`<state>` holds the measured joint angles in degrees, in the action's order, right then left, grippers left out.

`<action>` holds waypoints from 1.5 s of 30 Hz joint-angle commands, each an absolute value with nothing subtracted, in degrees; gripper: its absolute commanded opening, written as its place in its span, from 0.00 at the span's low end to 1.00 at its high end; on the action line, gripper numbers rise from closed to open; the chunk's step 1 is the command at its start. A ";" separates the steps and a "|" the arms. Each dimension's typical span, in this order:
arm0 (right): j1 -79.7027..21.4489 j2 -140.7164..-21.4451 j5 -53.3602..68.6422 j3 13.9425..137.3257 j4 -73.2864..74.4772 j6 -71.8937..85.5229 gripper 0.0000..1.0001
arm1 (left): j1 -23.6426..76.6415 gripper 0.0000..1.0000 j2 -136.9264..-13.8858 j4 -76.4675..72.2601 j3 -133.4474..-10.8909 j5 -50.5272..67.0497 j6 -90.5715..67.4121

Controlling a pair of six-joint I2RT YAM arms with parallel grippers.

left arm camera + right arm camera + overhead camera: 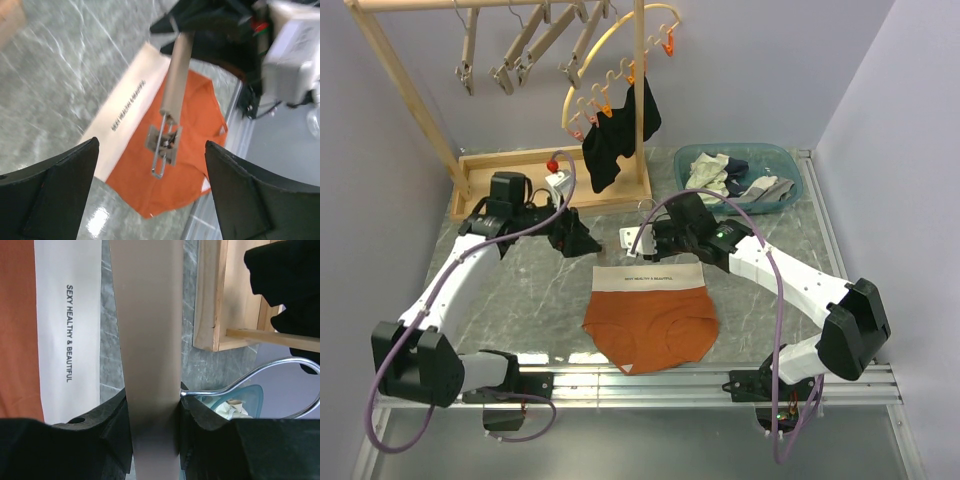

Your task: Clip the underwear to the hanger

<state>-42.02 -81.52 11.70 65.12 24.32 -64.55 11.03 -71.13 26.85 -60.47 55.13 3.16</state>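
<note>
The right gripper (153,412) is clenching the wooden bar of the hanger (150,330), its fingers pressing on both sides of the bar just beside the wire hook (260,375). The left gripper (585,240) is standing released, its two fingers (55,190) spread wide and touching nothing. In the left wrist view the hanger's metal clip (164,145) is showing between them, over the underwear (650,318); whether it is touching the cloth cannot be told. The underwear is lying flat on the marble table (520,300), at 6 o'clock from both grippers in the top view, its off-white waistband (648,277) facing 12 o'clock. A blue basin (770,152) of clothes is sitting at 2 o'clock, and a wooden rack (415,98) is standing at 11 o'clock.
</note>
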 commanded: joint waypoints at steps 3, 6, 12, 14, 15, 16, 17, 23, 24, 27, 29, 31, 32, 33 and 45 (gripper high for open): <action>-42.80 -81.21 10.20 65.57 24.61 -67.06 0.00 | 11.69 0.86 -77.07 32.35 -62.67 58.18 8.62; -42.98 -82.18 10.37 65.92 25.31 -66.80 0.00 | 11.78 0.83 -79.01 32.69 -63.45 59.76 8.70; -43.15 -83.14 10.81 66.18 25.75 -66.80 0.00 | 12.13 0.78 -81.03 31.73 -63.72 60.90 8.35; -43.33 -83.32 11.07 66.18 26.01 -66.71 0.00 | 12.22 0.77 -81.21 30.33 -63.37 61.79 7.21; -43.50 -83.32 10.99 66.09 26.02 -66.80 0.00 | 12.30 0.76 -81.30 29.97 -63.46 61.87 6.86; -43.51 -83.32 10.90 66.18 26.10 -66.88 0.00 | 12.39 0.76 -81.39 29.80 -63.46 62.22 6.68; -43.59 -83.23 10.81 66.09 26.02 -66.88 0.00 | 12.39 0.75 -81.73 30.06 -63.54 63.10 6.68; -43.68 -83.41 10.81 66.18 26.19 -66.62 0.00 | 13.01 0.63 -82.00 29.97 -63.46 63.37 6.15; -43.68 -83.50 10.72 66.27 26.28 -66.53 0.00 | 13.09 0.59 -82.00 30.06 -63.37 63.72 6.07; -43.59 -83.58 10.63 66.27 26.46 -66.71 0.00 | 13.10 0.44 -82.18 29.80 -63.02 64.07 5.63; -43.77 -83.50 10.55 65.83 26.37 -66.88 0.00 | 13.10 0.32 -82.18 29.27 -63.19 64.25 5.19; -43.77 -83.32 10.46 65.74 26.28 -66.88 0.00 | 13.10 0.23 -82.35 29.18 -63.28 64.51 5.01; -43.68 -83.23 10.37 65.57 26.28 -66.88 0.00 | 13.10 0.20 -82.61 29.09 -63.37 64.51 4.92; -43.68 -83.23 10.20 65.57 26.19 -66.88 0.00 | 13.10 0.12 -82.62 29.09 -63.37 64.34 4.92; -43.77 -83.76 7.82 65.13 21.36 -60.73 0.55 | 12.22 0.00 -87.01 28.21 -65.30 64.94 4.13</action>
